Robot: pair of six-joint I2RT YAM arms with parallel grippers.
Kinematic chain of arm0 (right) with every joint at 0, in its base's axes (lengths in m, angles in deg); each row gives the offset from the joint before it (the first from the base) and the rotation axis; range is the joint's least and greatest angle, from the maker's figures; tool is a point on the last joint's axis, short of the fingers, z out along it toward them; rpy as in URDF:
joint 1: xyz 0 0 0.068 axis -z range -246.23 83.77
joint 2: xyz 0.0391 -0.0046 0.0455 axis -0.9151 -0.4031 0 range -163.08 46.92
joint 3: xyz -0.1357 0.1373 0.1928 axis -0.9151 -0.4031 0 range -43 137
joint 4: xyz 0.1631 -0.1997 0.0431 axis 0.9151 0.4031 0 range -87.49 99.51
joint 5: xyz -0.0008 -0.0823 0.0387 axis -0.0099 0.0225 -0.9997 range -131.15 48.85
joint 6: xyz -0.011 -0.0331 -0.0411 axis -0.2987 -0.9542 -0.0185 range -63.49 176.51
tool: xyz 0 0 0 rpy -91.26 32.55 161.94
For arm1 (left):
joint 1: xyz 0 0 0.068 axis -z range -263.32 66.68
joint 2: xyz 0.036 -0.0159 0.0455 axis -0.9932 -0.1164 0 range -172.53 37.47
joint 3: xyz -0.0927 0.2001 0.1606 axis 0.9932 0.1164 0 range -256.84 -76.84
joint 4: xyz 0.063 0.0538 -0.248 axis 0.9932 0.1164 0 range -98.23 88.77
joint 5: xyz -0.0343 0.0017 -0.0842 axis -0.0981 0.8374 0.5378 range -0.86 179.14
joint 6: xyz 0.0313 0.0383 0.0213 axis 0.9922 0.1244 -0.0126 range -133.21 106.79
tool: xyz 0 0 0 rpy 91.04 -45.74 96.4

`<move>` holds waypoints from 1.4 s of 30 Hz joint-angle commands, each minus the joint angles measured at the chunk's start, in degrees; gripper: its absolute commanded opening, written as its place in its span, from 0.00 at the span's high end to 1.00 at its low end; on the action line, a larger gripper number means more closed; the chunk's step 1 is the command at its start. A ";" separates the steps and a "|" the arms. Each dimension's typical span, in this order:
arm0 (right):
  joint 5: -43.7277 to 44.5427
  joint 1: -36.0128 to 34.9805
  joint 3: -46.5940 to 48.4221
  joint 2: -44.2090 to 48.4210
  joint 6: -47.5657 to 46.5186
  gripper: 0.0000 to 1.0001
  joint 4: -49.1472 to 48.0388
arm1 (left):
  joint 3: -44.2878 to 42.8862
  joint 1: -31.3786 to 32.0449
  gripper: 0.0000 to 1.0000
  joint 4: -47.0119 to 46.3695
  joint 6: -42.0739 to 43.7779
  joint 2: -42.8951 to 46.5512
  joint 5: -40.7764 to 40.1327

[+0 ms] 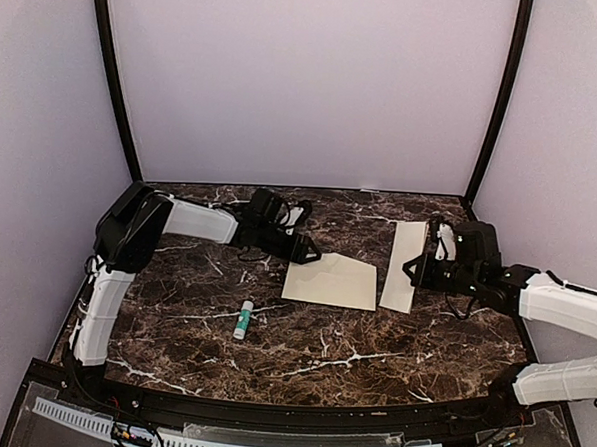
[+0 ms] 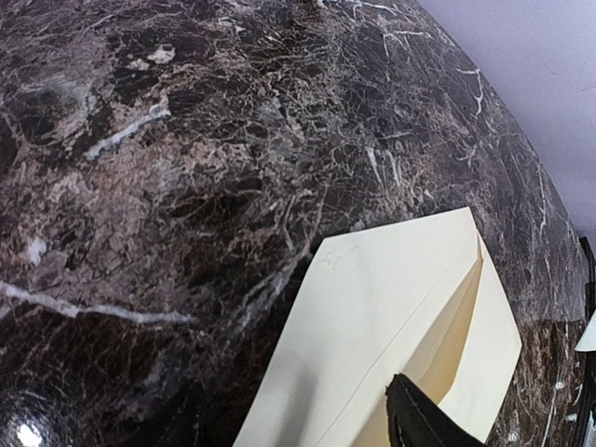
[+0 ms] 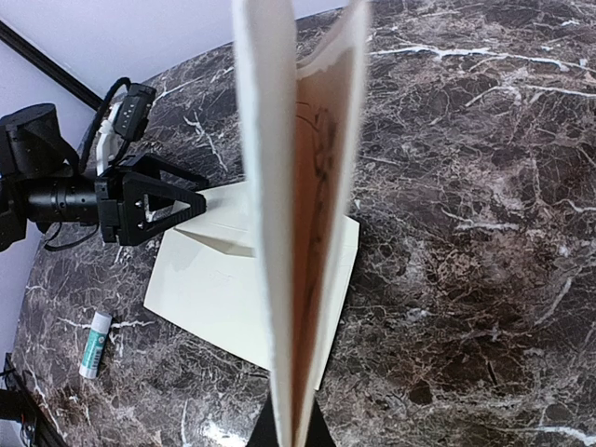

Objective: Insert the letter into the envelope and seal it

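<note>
On the left part of the desk lies a small glue stick, untouched, well apart from the papers. To its right the left gripper reaches to the far left corner of the envelope. Its jaws stand apart, and one finger is at the flap crease; I cannot tell if it lifts the flap or only touches it. The envelope lies flat near the middle of the desk. Just beside it on the right is the letter, folded. The right gripper is closed on the letter and holds it on edge above the desk, apart from the envelope.

I judge the task to be at an early stage. The letter is picked up and folded, but it is not yet inside the envelope, and the sealing is not yet done. What is left: to open the pocket, to slide the letter in, to close the flap, probably with the glue.

For moving there is free marble around the envelope on the near side. The tight place is between the two grippers, because the left one is at the envelope and the right one holds the letter just beside it. The letter's lower edge must meet the pocket mouth under the flap, and this mouth looks narrow from here.
</note>
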 commanded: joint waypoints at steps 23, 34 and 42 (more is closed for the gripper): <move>-1.25 -1.01 -3.84 -5.35 2.07 1.00 -9.15 | 20.77 0.53 0.46 -5.77 -11.16 9.70 1.90; -0.99 -1.32 -4.21 -12.49 1.77 1.00 -13.96 | 21.84 0.73 0.63 -6.29 -12.87 9.48 6.41; -0.12 -1.32 -4.98 -13.72 1.63 1.00 -15.30 | 21.60 0.81 0.74 -8.60 -14.65 8.45 10.12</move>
